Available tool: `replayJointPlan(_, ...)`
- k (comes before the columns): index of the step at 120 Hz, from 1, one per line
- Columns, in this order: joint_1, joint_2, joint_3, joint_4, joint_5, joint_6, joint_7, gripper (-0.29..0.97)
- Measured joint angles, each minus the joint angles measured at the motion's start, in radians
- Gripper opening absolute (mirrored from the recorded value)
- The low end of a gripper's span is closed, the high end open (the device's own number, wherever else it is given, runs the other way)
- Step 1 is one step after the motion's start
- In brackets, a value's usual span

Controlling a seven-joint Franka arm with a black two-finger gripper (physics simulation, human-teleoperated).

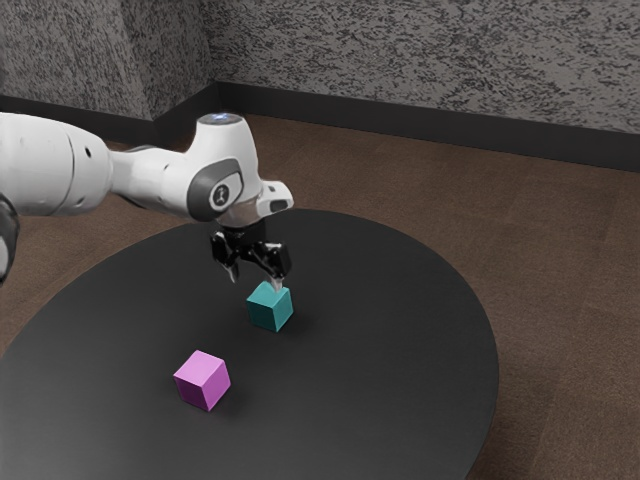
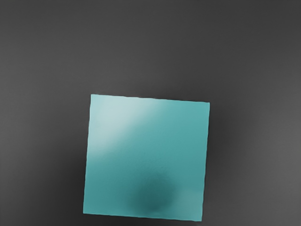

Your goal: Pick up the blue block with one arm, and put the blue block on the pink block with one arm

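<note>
**Gripper spread over the blue block, grasp not yet made**

Your gripper (image 1: 258,274) hangs with its fingers apart, holding nothing, just above the blue block (image 1: 271,306), which sits near the centre of the exterior view on the round black table (image 1: 400,330). The pink block (image 1: 202,380) stands apart from it, toward the lower left of that frame. In the wrist view the blue block (image 2: 146,157) lies directly under your hand, its edges a little skewed. My advice is to square the fingers to two flat opposite faces, descend straight until they straddle the sides, then close. The block is a teal-tinted cube, smooth with a soft sheen and crisp edges. The pink one is a matte cube, and the table is dark and even.
</note>
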Motion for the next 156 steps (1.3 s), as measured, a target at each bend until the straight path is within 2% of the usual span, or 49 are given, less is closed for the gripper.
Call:
replayJointPlan(84, 0.020, 0.136, -0.013, 0.039, -0.005, 0.103, 0.053, 0.67)
replayJointPlan(113, 0.020, 0.146, -0.013, 0.039, -0.008, 0.129, 0.092, 0.42)
replayJointPlan(130, 0.020, 0.147, -0.013, 0.040, -0.005, 0.137, 0.100, 0.38)
replayJointPlan(144, 0.019, 0.051, -0.006, 0.052, 0.005, 0.084, 0.102, 0.36)
replayJointPlan(156, 0.018, -0.111, -0.005, -0.109, 0.013, 0.072, 0.099, 0.35)
